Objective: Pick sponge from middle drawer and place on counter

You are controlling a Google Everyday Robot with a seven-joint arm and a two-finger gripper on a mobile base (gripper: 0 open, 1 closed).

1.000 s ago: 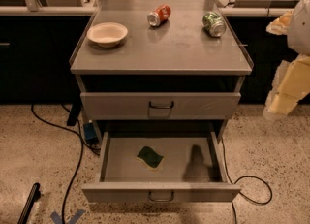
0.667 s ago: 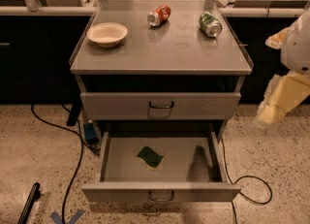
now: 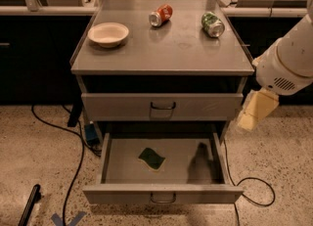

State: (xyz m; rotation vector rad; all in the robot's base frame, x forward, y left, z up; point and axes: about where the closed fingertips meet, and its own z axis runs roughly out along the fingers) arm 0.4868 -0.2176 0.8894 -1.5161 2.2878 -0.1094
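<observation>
The sponge (image 3: 152,158) lies dark green face up on the floor of the open middle drawer (image 3: 161,193), a little left of its centre. The drawer is pulled out toward me below a closed drawer front (image 3: 163,106). The counter (image 3: 166,51) is the grey top of the cabinet. My gripper (image 3: 255,111), pale yellow, hangs from the white arm (image 3: 288,58) at the right. It is outside the cabinet's right side, at the height of the closed drawer, above and right of the sponge. Its shadow falls on the drawer's right part.
On the counter stand a white bowl (image 3: 108,34) at the left, a red can (image 3: 161,15) lying at the back middle and a green can (image 3: 212,24) at the back right. Cables (image 3: 73,171) run over the speckled floor on both sides. A black object (image 3: 30,204) lies at the lower left.
The arm and gripper have moved left and down, closer to the cabinet's right side. The sponge and drawer have not moved.
</observation>
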